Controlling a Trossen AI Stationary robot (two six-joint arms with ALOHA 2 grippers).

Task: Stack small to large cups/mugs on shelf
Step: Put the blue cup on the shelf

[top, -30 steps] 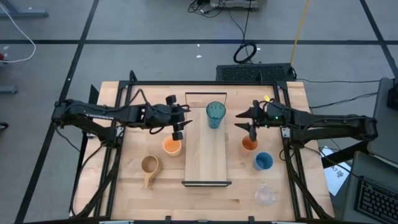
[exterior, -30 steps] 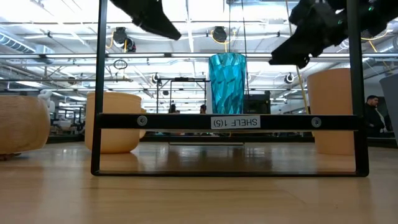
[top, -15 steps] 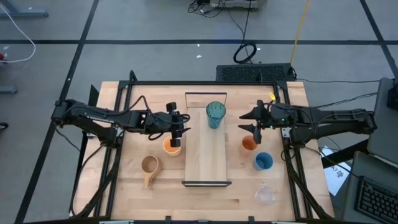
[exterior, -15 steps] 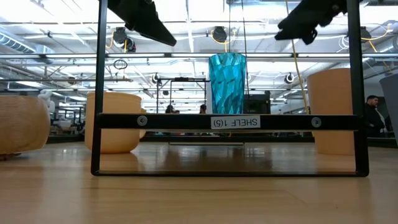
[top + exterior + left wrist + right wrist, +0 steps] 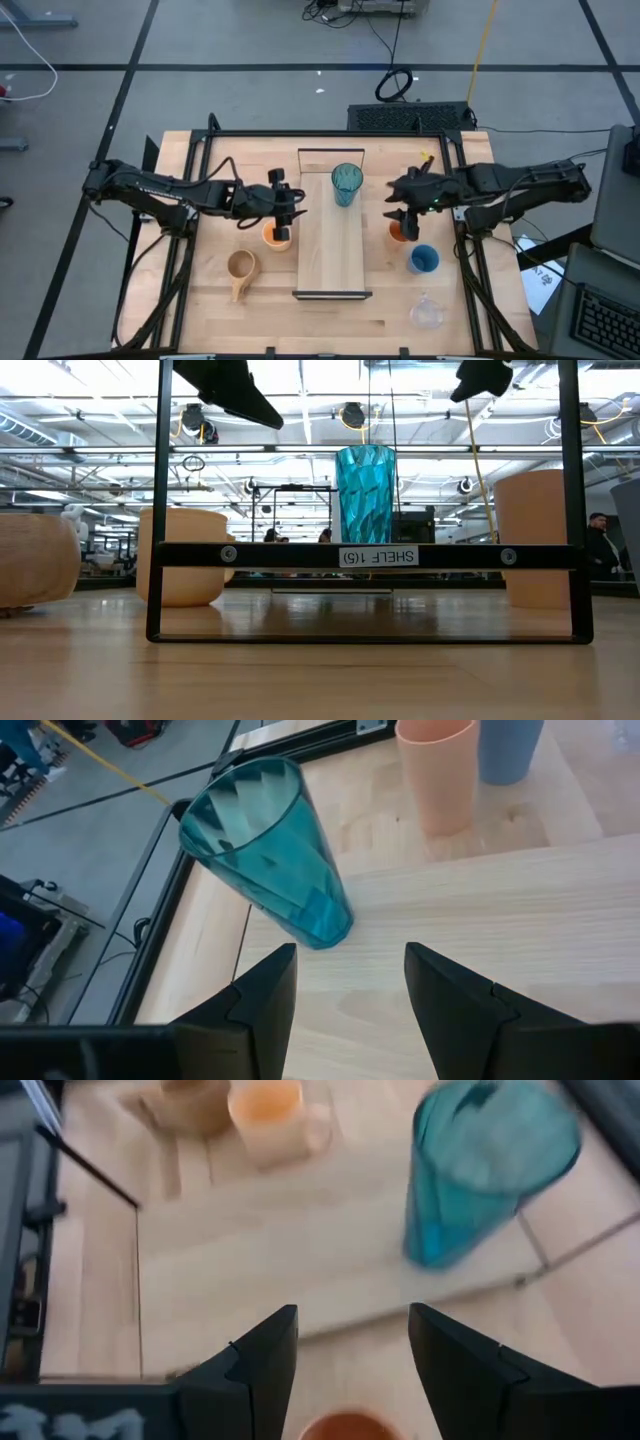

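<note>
The teal tumbler (image 5: 346,184) stands upright on the shelf (image 5: 332,250), near its far end, alone on the board. The left gripper (image 5: 284,206) reaches in from the left side and hovers above the orange mug (image 5: 276,236), just beside the shelf's left edge; its fingers (image 5: 262,1000) are spread apart and hold nothing. The right gripper (image 5: 401,204) hangs above the orange cup (image 5: 400,232) on the right side of the shelf, also with a clear gap between its fingers (image 5: 260,1360) and nothing in it. The blue cup (image 5: 423,259) is just beside the orange cup, the clear glass (image 5: 427,313) is nearer the front edge of the table, and the tan mug (image 5: 240,268) lies left of the shelf. On the front rail (image 5: 365,556) a label reads "SHELF 1(5)", upside down. Compared with one second ago, both grippers have shifted slightly toward the front edge of the table, and the right arm is now folded more; all the cups kept their places
</note>
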